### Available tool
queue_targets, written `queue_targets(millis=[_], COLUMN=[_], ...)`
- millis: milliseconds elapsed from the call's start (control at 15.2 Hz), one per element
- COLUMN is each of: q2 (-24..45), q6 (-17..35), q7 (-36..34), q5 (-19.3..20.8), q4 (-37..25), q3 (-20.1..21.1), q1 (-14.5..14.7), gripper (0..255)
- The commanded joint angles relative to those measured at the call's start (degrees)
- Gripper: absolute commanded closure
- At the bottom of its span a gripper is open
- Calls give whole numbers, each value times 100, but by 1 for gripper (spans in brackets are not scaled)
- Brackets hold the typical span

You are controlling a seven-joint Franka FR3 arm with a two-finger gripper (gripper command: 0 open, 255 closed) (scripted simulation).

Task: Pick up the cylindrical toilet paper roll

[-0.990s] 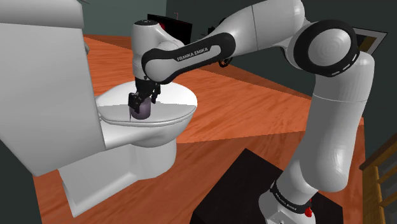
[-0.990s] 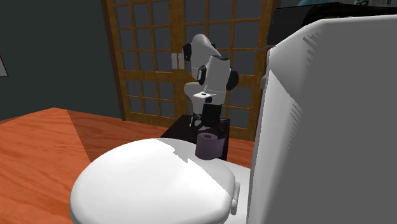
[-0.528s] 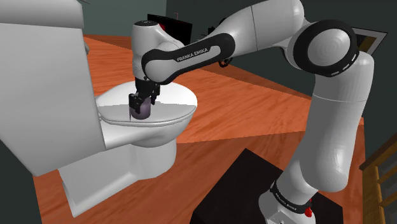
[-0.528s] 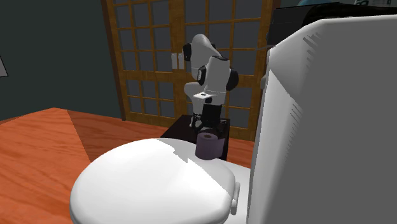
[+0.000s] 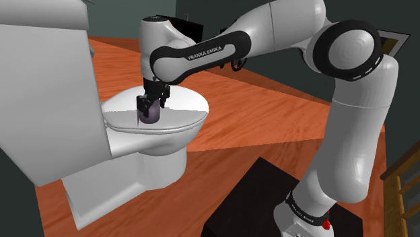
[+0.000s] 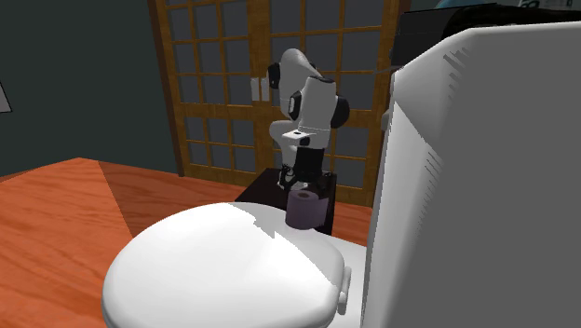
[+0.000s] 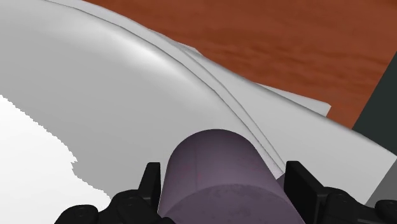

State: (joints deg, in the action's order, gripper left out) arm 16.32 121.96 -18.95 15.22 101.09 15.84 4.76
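Toilet lid (image 5: 188,111): smooth, white, faintly glossy. Floor (image 5: 269,114): reddish wood grain, polished. Toilet paper roll (image 7: 219,172): matt, dull purple, slightly mottled.

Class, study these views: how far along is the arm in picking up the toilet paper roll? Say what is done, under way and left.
Done: the jaws are down at the purple roll, clasping both its sides. In hand: the grasp, with the roll low over the white toilet lid; no clear gap shows beneath. Left: lifting it well clear of the lid.
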Motion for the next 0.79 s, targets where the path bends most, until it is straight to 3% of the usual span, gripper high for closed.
queue_targets(millis=[0, 726], q2=[-38, -216], q6=[-137, -836], q7=[26, 188], q5=[-28, -156], q4=[-103, -645], q3=[12, 50], q1=[5, 6], gripper=[255, 255])
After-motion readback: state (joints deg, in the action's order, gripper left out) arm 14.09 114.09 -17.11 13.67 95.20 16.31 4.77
